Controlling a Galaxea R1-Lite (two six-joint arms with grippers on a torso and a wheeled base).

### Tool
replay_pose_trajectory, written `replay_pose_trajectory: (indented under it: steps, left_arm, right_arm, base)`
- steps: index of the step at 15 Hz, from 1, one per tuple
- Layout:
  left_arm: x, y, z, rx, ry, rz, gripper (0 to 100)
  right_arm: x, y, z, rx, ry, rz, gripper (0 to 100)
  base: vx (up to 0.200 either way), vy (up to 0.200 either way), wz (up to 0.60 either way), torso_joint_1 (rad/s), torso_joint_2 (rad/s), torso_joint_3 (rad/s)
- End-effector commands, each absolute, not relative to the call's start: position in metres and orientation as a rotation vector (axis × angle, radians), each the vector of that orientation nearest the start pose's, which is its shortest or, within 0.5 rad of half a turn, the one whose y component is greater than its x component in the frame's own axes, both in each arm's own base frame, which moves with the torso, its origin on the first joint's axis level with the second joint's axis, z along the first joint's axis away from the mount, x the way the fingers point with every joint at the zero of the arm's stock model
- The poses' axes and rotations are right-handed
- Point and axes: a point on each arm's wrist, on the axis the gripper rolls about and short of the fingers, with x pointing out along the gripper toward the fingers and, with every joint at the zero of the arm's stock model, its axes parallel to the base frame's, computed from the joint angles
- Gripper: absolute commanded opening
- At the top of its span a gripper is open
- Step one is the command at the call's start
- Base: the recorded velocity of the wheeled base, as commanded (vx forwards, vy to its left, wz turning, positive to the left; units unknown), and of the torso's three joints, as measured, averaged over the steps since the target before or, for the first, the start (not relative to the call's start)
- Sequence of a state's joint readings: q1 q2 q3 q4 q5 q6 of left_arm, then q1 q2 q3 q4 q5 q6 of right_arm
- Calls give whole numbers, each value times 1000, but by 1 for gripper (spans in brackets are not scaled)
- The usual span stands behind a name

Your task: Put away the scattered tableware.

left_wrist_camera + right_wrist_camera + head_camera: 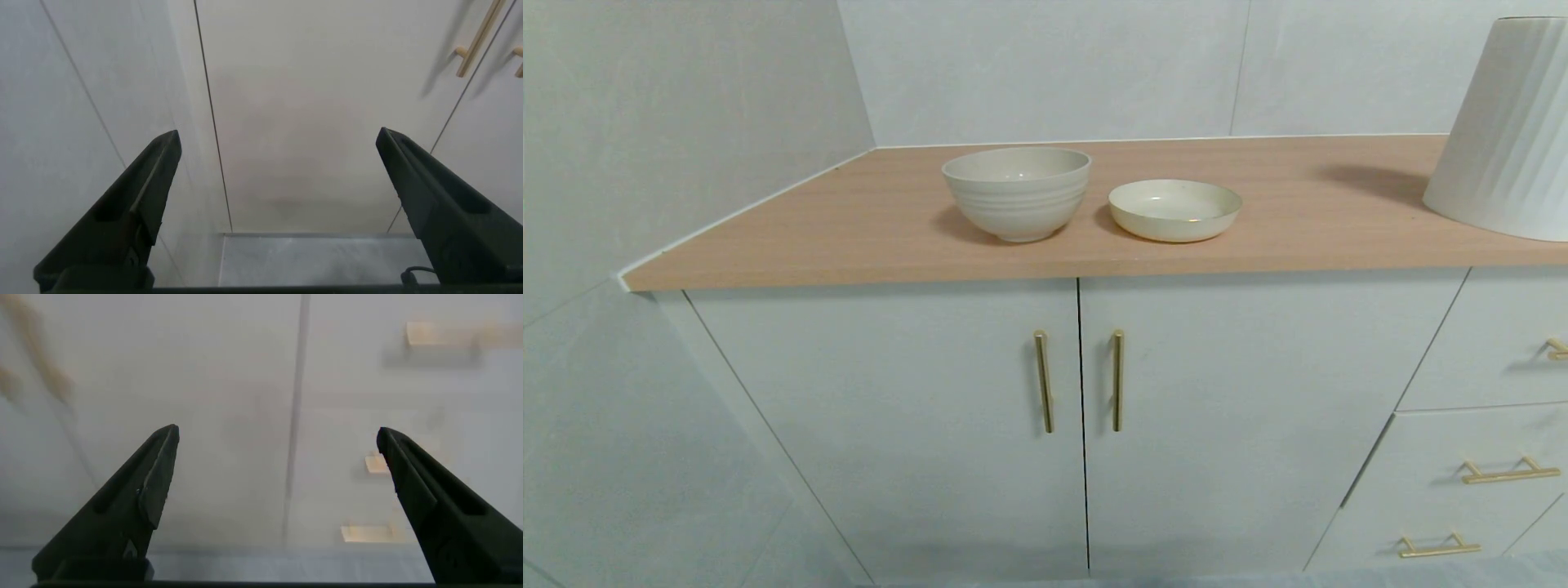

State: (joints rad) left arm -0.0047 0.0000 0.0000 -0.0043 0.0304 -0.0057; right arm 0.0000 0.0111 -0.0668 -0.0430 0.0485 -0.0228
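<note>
Left claw [278,135] and right claw [277,430] wide apart, facing cabinet fronts [890,408] — bowl [1017,192] and dish [1174,209] well off, up on countertop [1298,212]

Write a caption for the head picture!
Deep ribbed cream bowl beside shallow cream dish on wooden countertop above white cabinet doors.

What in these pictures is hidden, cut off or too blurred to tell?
- Head view: shut doors hide the inside of the cupboard.
- Head view: the right edge cuts off the white ribbed thing; its kind is unclear.
- Head view: the bowl hides most of its inside behind its near wall.
- Right wrist view: the handles are blurred.
</note>
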Motion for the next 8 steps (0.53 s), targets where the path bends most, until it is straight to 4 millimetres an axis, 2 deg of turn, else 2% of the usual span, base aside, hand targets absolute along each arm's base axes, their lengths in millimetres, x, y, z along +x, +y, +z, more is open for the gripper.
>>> replay_pose_trajectory:
  steps: [1, 4, 8]
  left_arm:
    - [-23, 1, 76, -6, -5, 26, 100]
    - [-23, 1, 76, -6, -5, 26, 100]
    - [-23, 1, 76, -6, -5, 26, 100]
  right_arm:
    - [-27, 2, 117, -23, -67, 111, 100]
    - [-19, 5, 130, -12, 41, 238, 100]
    - [9, 8, 139, 17, 207, 358, 100]
  base:
    - [0, 0, 0, 0, 0, 0]
    - [0, 0, 0, 0, 0, 0]
    - [0, 0, 0, 0, 0, 0]
